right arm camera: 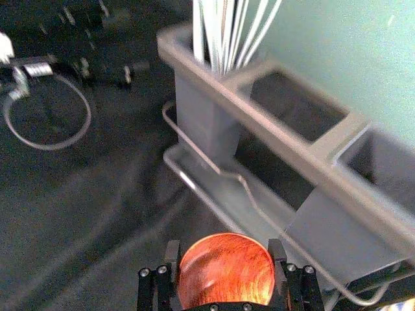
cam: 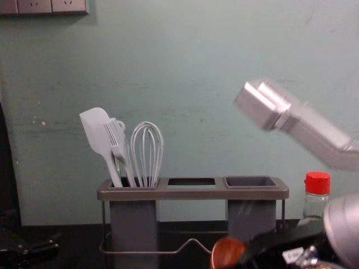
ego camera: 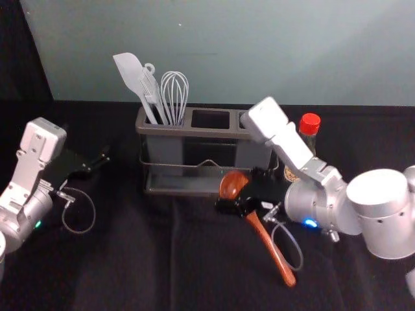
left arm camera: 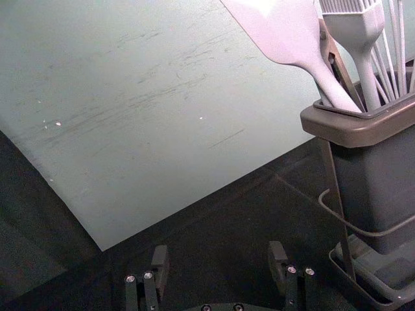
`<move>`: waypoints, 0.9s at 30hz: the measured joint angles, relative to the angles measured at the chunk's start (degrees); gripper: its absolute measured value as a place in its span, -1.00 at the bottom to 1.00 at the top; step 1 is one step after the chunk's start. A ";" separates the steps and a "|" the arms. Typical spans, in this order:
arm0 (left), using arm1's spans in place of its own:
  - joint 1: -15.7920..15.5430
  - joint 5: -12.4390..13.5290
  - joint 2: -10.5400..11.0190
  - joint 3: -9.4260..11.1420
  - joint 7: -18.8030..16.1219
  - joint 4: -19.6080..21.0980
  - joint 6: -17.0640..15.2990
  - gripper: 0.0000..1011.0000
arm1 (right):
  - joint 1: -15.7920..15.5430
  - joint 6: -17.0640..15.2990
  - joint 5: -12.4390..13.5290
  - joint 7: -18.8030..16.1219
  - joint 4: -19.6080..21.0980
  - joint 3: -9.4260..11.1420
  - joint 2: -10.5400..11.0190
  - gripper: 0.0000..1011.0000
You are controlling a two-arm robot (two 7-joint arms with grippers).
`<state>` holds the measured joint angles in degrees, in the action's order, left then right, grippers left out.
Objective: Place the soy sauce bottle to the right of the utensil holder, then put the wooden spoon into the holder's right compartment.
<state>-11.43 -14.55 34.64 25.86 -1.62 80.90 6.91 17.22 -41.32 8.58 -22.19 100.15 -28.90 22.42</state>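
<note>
Head view: the right pincer [ego camera: 241,189] is in front of the holder [ego camera: 194,131], toward its right end, gripping the spoon [ego camera: 268,246] by its bowl; the handle slants down to the right, toward the near side. The left pincer [ego camera: 97,164] hangs left of the holder; the left wrist view shows its fingers standing wide. In the right wrist view the other pincer's fingers flank the spoon's round, glossy, reddish wooden bowl. The bottle [ego camera: 309,124], partly behind the right arm in the head view, is just right of the holder; the chest view brings out its clear glass shoulder and ridged red cap. The left wrist view reveals a brown strip [left arm camera: 337,65] between the smooth, flat spatula [left arm camera: 285,29] and the bristled brush [left arm camera: 356,29]. Both stand with the looped wire whisk [ego camera: 174,97] in the left compartment. The holder has a rounded brown rim, grey boxy cups and a bent metal rail. Black, softly creased cloth covers the tabletop [ego camera: 130,259].
</note>
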 joint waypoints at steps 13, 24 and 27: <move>0.00 0.00 0.00 0.00 0.00 0.00 0.00 0.99 | -4.58 7.03 -0.04 0.13 9.47 4.97 1.56 0.66; 0.00 0.00 0.00 0.00 0.00 0.00 0.00 0.99 | -5.89 10.92 0.30 0.80 13.92 7.85 1.77 0.66; 0.00 0.00 0.00 0.00 0.00 0.00 0.00 0.99 | -5.62 11.66 0.73 0.82 14.69 8.50 1.67 0.66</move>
<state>-11.43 -14.55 34.64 25.86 -1.62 80.90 6.90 11.60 -29.66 9.31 -21.37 114.84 -20.39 24.09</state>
